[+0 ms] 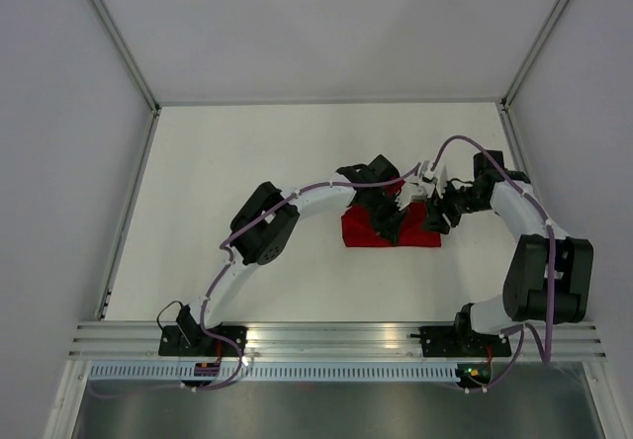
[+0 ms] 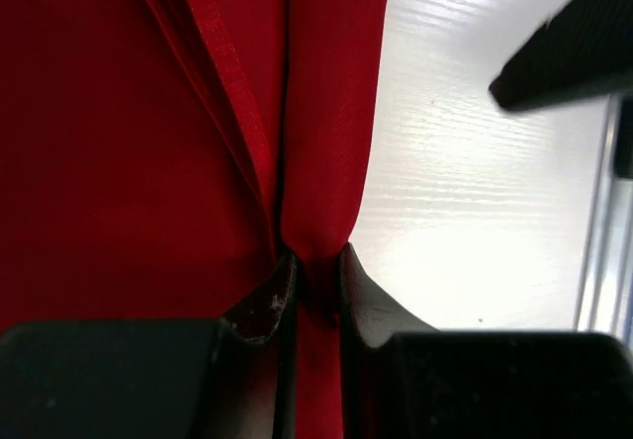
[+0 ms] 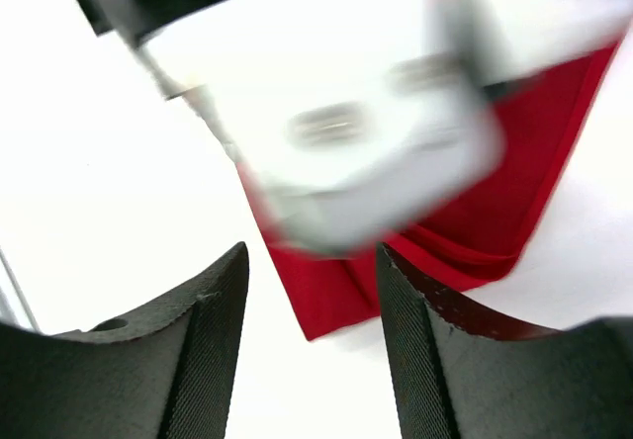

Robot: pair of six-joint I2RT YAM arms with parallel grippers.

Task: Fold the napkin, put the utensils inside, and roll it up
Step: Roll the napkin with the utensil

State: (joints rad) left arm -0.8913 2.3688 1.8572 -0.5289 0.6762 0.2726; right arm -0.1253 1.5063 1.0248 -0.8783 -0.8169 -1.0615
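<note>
The red napkin [image 1: 368, 232] lies folded into a small rectangle at the middle of the white table. My left gripper [image 1: 389, 224] is over its middle and is shut on a pinched fold of the napkin [image 2: 321, 162], with cloth running between the fingers [image 2: 267, 306]. My right gripper [image 1: 437, 219] is open and empty beside the napkin's right end; a corner of the napkin [image 3: 331, 306] shows ahead of its fingers [image 3: 213, 330], under the blurred white body of the left arm [image 3: 336, 132]. The knife is not in view.
Grey walls and metal frame rails [image 1: 129, 192] bound the white table on the left, back and right. An aluminium rail [image 1: 336, 340] carries both arm bases along the near edge. A dark part of the right arm [image 2: 574, 48] shows in the left wrist view.
</note>
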